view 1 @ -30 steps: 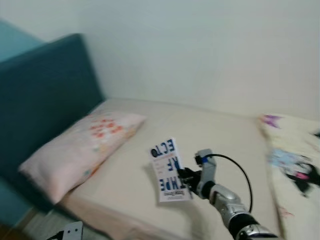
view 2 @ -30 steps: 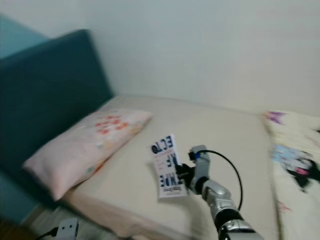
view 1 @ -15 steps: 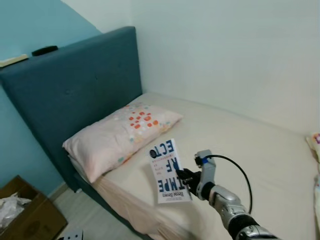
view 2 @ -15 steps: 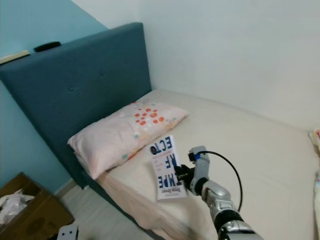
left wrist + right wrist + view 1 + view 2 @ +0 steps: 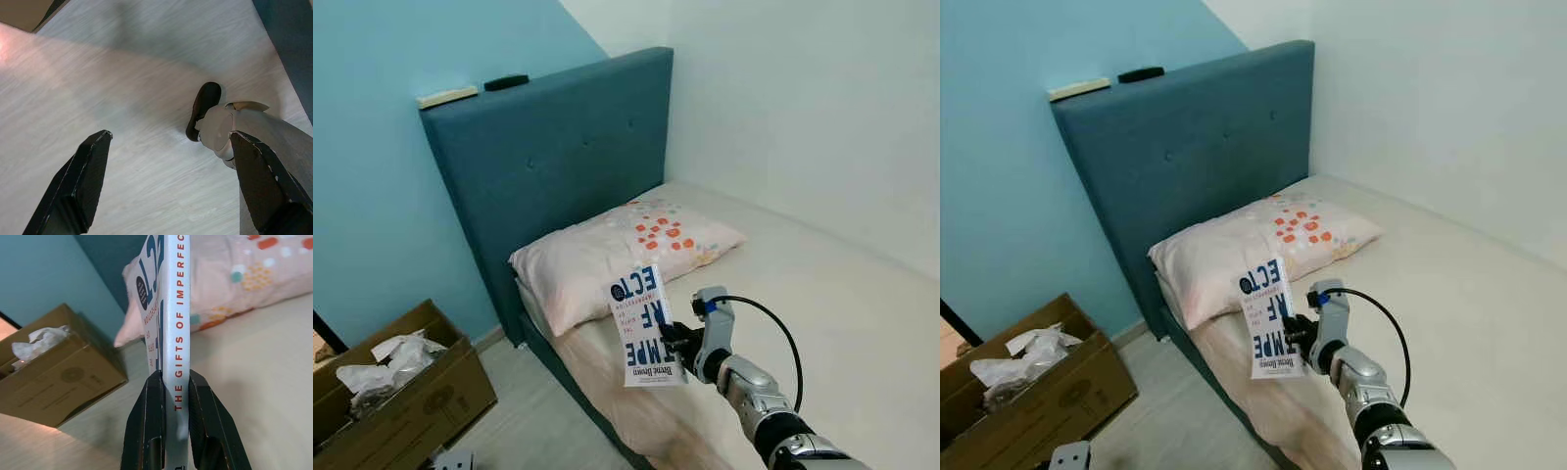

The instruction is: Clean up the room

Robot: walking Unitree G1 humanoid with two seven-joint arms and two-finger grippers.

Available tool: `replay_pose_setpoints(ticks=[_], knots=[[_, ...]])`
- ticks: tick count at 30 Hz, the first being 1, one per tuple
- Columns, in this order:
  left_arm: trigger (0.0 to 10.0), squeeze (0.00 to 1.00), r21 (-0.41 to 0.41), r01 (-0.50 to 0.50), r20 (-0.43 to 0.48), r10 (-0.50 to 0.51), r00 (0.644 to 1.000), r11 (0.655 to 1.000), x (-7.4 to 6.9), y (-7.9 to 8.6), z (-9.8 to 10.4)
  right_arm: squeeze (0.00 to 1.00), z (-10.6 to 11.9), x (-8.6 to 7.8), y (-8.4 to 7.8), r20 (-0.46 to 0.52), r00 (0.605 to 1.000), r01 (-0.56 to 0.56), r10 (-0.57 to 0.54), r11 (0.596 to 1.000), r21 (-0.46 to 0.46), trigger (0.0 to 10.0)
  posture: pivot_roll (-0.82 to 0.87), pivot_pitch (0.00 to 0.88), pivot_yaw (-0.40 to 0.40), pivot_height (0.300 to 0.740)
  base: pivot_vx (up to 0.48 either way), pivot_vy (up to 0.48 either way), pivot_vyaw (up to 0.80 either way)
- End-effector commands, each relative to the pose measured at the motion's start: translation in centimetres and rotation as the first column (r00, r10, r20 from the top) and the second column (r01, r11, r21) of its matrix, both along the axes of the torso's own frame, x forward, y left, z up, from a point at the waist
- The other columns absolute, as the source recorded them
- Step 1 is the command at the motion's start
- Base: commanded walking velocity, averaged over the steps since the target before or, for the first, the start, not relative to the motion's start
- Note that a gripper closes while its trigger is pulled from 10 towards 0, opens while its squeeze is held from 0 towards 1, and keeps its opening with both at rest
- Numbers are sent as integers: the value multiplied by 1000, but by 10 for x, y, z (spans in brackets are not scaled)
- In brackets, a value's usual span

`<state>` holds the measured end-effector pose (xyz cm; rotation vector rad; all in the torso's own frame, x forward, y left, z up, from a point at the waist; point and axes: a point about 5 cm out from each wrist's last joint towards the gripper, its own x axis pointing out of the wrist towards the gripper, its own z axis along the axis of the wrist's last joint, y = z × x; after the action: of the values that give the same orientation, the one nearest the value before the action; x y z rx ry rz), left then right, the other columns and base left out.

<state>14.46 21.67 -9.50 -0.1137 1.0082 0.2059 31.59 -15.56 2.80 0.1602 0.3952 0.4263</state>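
Our right end effector (image 5: 674, 343) is pinching a white book (image 5: 644, 326) by its spine, one black finger on each side, and we hold it upright in the air over the near edge of the bed (image 5: 862, 323). Big blue letters on the cover look upside down to us (the spine says "THE GIFTS OF IMPERFEC" in red in the right wrist view). Just behind the book lies a pink pillow (image 5: 617, 255) with orange and blue dots, resting against the dark blue headboard (image 5: 548, 157). On top of the headboard sit a small black thing (image 5: 506, 82) and a flat pale thing (image 5: 447, 96). Down on the floor (image 5: 533, 431) beside the bed stands an open cardboard box (image 5: 401, 401) with crumpled paper (image 5: 382, 364) inside. Our left end effector (image 5: 171, 186) hangs low with its fingers spread wide, pointing at the grey wooden floor near our own foot (image 5: 203, 110).
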Motion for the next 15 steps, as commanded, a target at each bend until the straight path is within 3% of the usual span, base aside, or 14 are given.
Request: replay_pose_setpoints(ticks=[1, 11, 15], knots=[[10000, 0, -1, 10, -6, -10, 1000, 1000, 0, 0, 0, 0, 1, 0, -6, 18, 1000, -4, 5, 1000, -25, 10000, -67, 26, 2, 702, 424, 0, 750], [10000, 0, -3, 20, -14, -20, 1000, 1000, -1, -1, -1, 0, 1, -1, -6, 23, 1000, -12, 12, 999, -29, 10000, -69, 26, 1, 702, 474, 0, 744], [10000, 0, -4, 20, -17, -20, 1000, 1000, -2, -1, -1, 0, 0, -1, -7, 10, 1000, 2, -2, 999, -35, 10000, -70, 26, 1, 702, 480, 0, 0]])
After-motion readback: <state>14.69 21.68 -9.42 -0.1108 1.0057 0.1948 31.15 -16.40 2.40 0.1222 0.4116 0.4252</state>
